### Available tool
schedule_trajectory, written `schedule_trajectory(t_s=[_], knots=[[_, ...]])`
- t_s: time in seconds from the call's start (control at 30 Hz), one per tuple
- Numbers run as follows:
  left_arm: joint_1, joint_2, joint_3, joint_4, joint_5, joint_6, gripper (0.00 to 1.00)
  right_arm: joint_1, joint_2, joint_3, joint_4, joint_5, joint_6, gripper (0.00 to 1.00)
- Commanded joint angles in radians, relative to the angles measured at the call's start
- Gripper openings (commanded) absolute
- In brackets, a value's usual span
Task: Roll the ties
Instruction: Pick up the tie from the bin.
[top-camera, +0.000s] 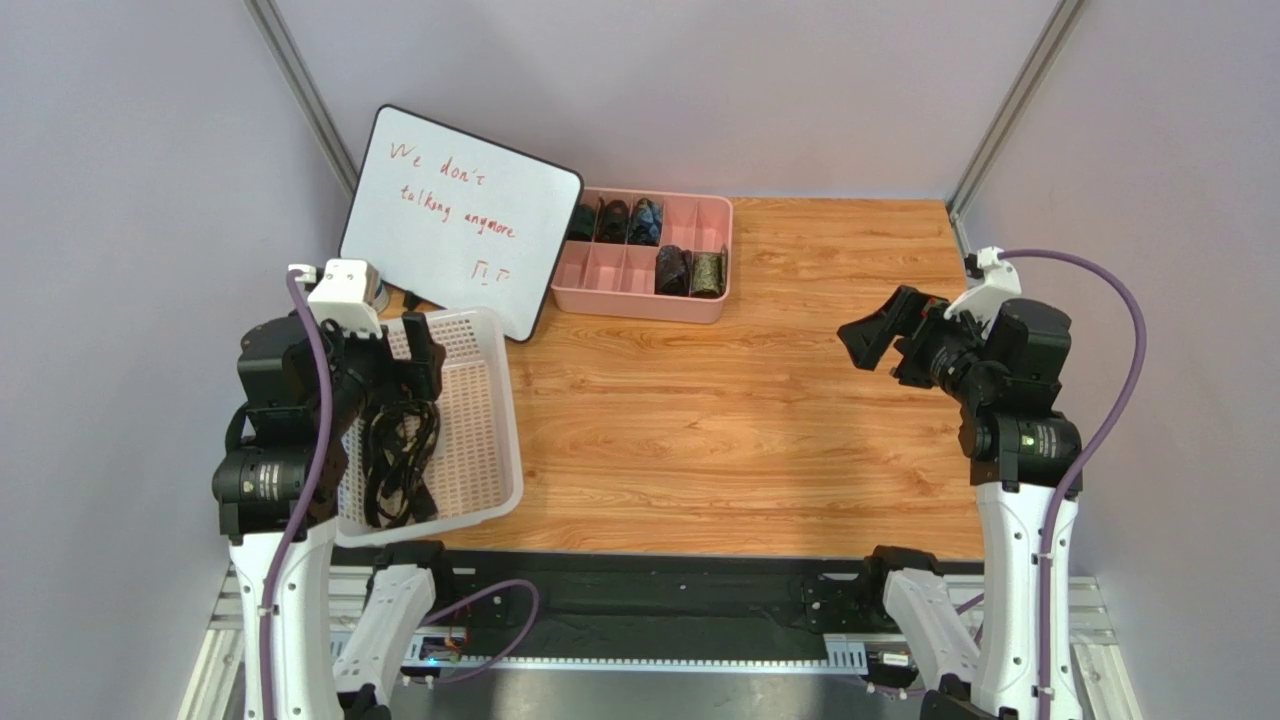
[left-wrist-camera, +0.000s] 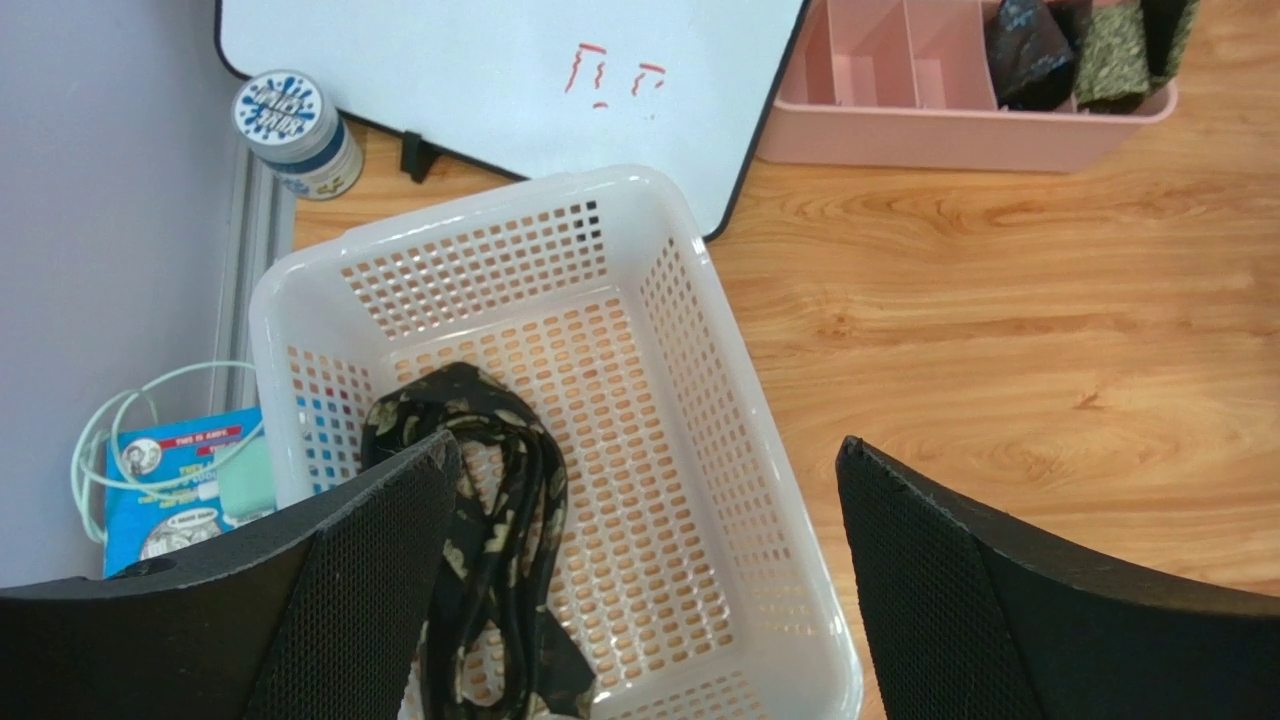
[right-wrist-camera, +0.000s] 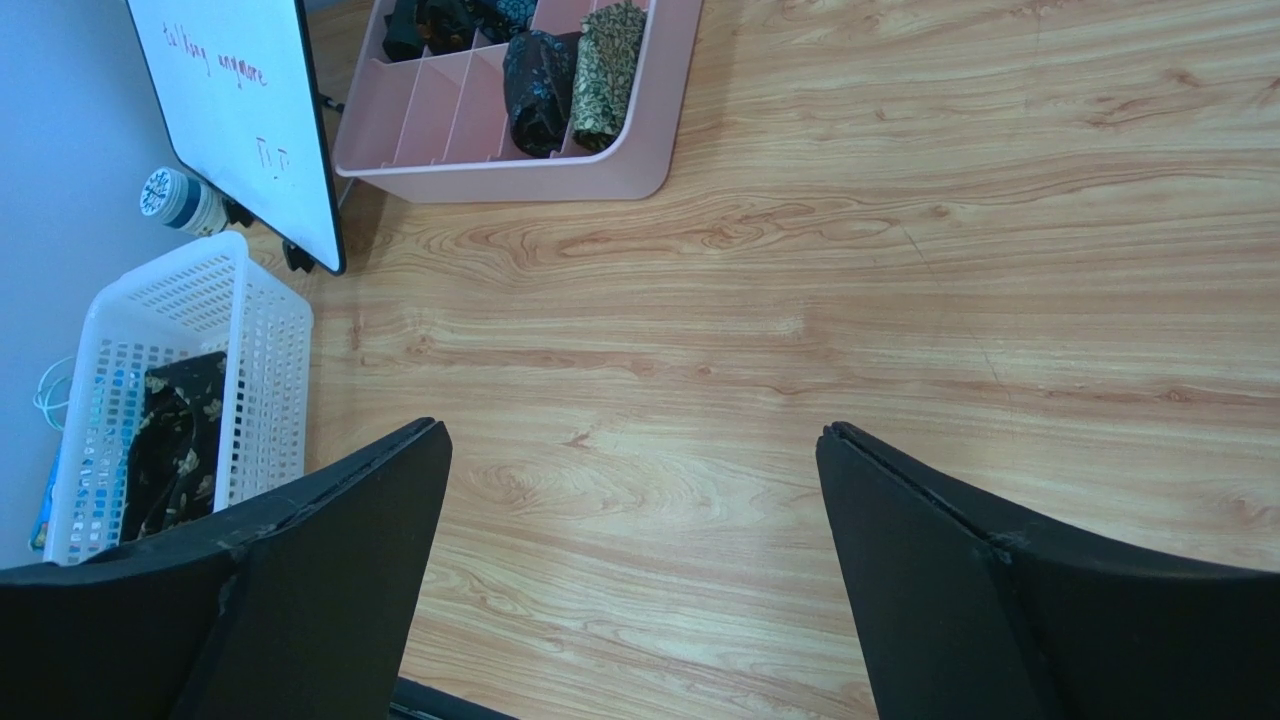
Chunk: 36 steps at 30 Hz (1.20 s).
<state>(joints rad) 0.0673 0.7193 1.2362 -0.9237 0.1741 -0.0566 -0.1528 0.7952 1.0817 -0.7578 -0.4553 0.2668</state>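
Left gripper (left-wrist-camera: 646, 450) finger hides part of tie (left-wrist-camera: 469, 408) in basket (left-wrist-camera: 451, 210)

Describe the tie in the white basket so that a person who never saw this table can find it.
On the table's left side, before the whiteboard, stands a white perforated basket. Inside lies a dark tie with olive flecks. Unlike the ties in the pink tray, rolled into small cylinders, it is a loose tangle.
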Motion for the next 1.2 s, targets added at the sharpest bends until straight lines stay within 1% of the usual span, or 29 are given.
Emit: schedule_trajectory(t_s=[0.0, 0.03, 0.07, 0.1, 0.2, 0.23, 0.33, 0.37, 0.43, 0.63, 0.7, 0.93, 1.13, 1.17], knots=[[0.008, 0.045, 0.051, -0.047, 0.008, 0.17, 1.0, 0.009, 0.013, 0.012, 0.035, -0.006, -0.018, 1.0], [0.006, 0.057, 0.054, -0.065, 0.024, 0.197, 0.99, 0.012, 0.016, 0.014, 0.037, -0.005, -0.023, 1.0], [0.009, 0.089, 0.06, -0.117, 0.028, 0.234, 0.99, 0.013, 0.022, 0.017, 0.035, -0.002, -0.026, 1.0], [0.008, 0.103, 0.057, -0.141, 0.012, 0.283, 0.99, 0.018, 0.027, 0.02, 0.035, 0.006, -0.035, 1.0], [0.009, 0.169, 0.026, -0.211, -0.053, 0.337, 1.0, 0.022, 0.047, 0.026, 0.037, 0.02, -0.055, 1.0], [0.008, 0.187, 0.01, -0.225, -0.067, 0.375, 1.0, 0.024, 0.058, 0.027, 0.038, 0.021, -0.058, 1.0], [0.025, 0.271, -0.069, -0.264, -0.136, 0.414, 1.0, 0.033, 0.087, 0.041, 0.04, 0.021, -0.075, 1.0], [0.034, 0.314, -0.104, -0.273, -0.134, 0.422, 0.99, 0.035, 0.093, 0.047, 0.04, 0.021, -0.08, 1.0], [0.06, 0.35, -0.145, -0.245, -0.14, 0.417, 1.0, 0.038, 0.107, 0.056, 0.041, 0.023, -0.092, 1.0], [0.063, 0.521, -0.196, -0.164, -0.136, 0.409, 0.99, 0.038, 0.144, 0.078, 0.04, 0.04, -0.124, 1.0], [0.066, 0.552, -0.21, -0.135, -0.127, 0.428, 1.0, 0.038, 0.151, 0.081, 0.038, 0.044, -0.133, 1.0], [0.065, 0.75, -0.204, 0.003, -0.171, 0.462, 0.99, 0.038, 0.168, 0.095, 0.032, 0.053, -0.153, 1.0], [0.066, 0.861, -0.216, 0.072, -0.171, 0.483, 0.91, 0.038, 0.182, 0.122, 0.014, 0.064, -0.176, 1.0], [0.065, 0.868, -0.224, 0.08, -0.173, 0.486, 0.88, 0.038, 0.183, 0.124, 0.014, 0.07, -0.178, 1.0]])
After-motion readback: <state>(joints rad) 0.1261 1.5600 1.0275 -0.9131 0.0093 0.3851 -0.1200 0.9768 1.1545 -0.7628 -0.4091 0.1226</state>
